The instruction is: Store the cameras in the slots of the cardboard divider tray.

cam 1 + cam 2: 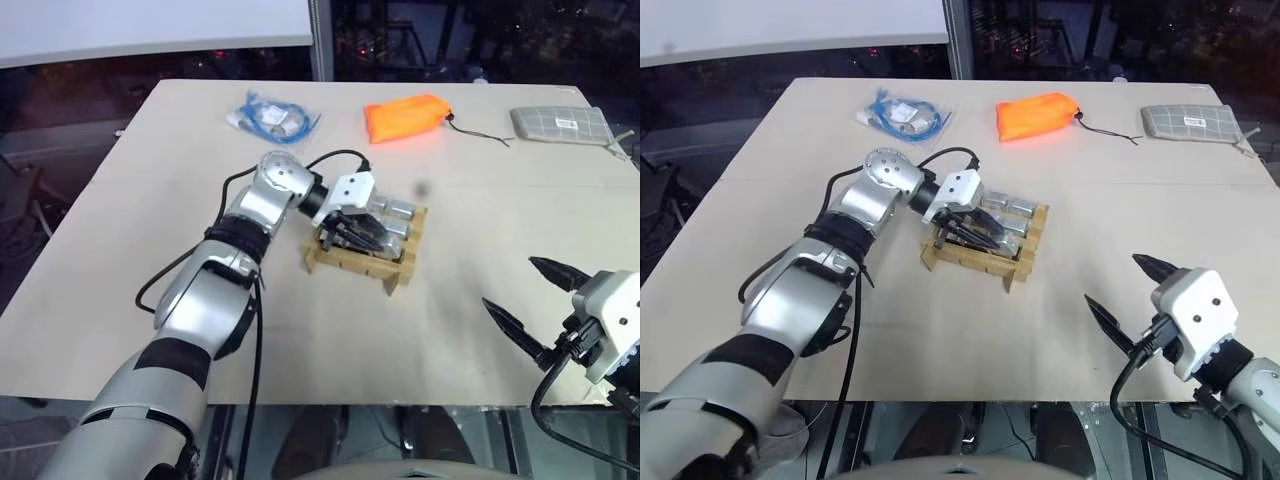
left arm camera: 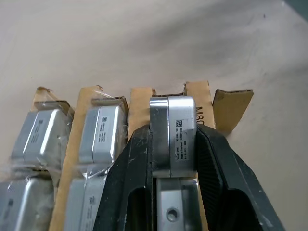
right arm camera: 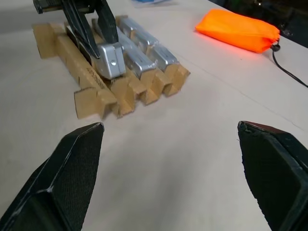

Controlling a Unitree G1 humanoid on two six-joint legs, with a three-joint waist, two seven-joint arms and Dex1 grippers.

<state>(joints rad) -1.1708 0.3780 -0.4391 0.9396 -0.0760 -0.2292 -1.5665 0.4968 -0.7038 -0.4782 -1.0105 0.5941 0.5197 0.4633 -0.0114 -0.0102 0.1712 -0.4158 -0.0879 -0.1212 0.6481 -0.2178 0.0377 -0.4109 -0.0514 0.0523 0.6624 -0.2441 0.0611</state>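
Left wrist: camera [image 2: 173, 132] between pincer fingers [image 2: 132, 173]

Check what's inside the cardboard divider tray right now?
Silver cameras fill several slots of the cardboard divider tray; the left gripper clamps one at the edge row. Slots beneath the gripper are hidden.

Pale beige surface [image 1: 150, 230], plain and unpatterned. Cardboard divider tray [image 1: 345, 262]: tan-brown corrugated strips. Cameras [image 2: 173, 132]: silver-grey metal cases, each bearing a small white label with dark print. Left gripper [image 1: 345, 232]: black fingers [image 2: 127, 183] on a white housing; arm silver with black bands. Right gripper [image 1: 535, 300]: black fingers [image 3: 72, 168], white housing. Pouch [image 1: 405, 118]: bright orange with a black cord. Flat pouch [image 1: 562, 124]: grey with a fine pale grid. Coiled cable [image 1: 270, 112]: blue.
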